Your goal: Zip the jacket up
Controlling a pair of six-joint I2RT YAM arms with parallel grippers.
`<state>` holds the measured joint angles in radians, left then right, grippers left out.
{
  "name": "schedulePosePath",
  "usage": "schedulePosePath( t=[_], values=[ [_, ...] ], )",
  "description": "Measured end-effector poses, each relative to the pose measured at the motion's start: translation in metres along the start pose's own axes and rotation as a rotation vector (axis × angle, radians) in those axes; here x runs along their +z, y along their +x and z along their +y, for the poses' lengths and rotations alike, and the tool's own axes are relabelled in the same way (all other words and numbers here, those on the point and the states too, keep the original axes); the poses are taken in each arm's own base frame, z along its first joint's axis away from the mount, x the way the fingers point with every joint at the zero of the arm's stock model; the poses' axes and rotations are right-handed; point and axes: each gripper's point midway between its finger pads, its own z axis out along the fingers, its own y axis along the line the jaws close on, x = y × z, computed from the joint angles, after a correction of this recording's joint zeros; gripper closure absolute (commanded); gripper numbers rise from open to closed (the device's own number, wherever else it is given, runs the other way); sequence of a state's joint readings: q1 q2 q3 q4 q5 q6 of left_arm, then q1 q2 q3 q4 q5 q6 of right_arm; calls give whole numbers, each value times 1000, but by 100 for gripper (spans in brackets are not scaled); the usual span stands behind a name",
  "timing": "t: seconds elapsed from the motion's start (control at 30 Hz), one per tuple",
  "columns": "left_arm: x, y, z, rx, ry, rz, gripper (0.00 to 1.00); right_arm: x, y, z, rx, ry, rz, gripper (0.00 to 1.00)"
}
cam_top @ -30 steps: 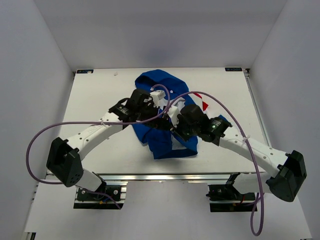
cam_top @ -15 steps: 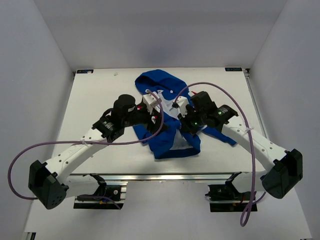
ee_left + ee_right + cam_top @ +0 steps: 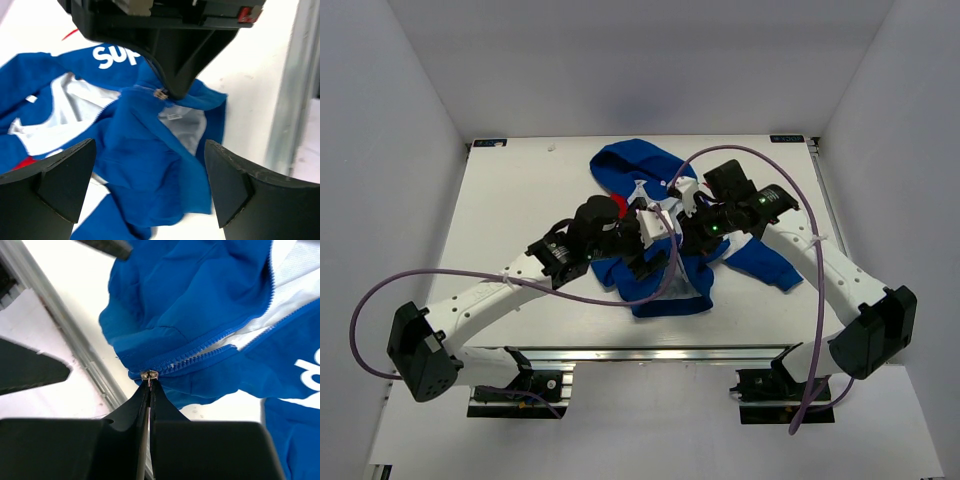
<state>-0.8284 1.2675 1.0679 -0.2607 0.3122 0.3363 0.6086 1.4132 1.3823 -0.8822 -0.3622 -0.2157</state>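
On the white surface (image 3: pixel 520 200) the jacket (image 3: pixel 655 295) lies front-up, with its hem toward the arm bases. The left fingers (image 3: pixel 60 180) are spread wide and grip nothing. Over the last second that arm has swung in, and it now hangs over the blue fabric on the hem side of the zip slider (image 3: pixel 148 374). The right fingers (image 3: pixel 132 407) are shut on the slider's pull and have drawn away from the bases, toward the hood (image 3: pixel 630 165) beyond the slider. Just past the slider the two rows of teeth part, with white lining showing between them. I judge the zip barely started. The left fingers look placed to pin the hem so the slider runs instead of dragging cloth.
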Motion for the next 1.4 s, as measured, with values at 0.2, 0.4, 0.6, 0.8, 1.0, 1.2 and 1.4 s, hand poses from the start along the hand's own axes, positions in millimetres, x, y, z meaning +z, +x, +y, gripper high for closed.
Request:
schedulePosePath(
  t=[0.2,0.4,0.6,0.8,1.0,1.2,1.4],
  values=[
    [11,1,13,103,-53,39,2,-3,2,8,10,-37,11,100],
    [29,7,12,177,-68,93,3,-5,-1,13,19,-68,3,100],
    [32,2,7,229,-76,89,19,-2,-1,13,39,-88,8,100],
    [34,-3,6,258,-72,71,30,-1,-1,12,57,-98,9,100],
    [35,-3,-6,330,10,57,37,-4,-3,14,67,-111,2,100],
    [36,-3,-14,402,69,39,42,-4,-2,16,76,-131,10,100],
    [35,1,-15,456,91,51,59,-5,-6,17,75,-142,3,100]
  ],
)
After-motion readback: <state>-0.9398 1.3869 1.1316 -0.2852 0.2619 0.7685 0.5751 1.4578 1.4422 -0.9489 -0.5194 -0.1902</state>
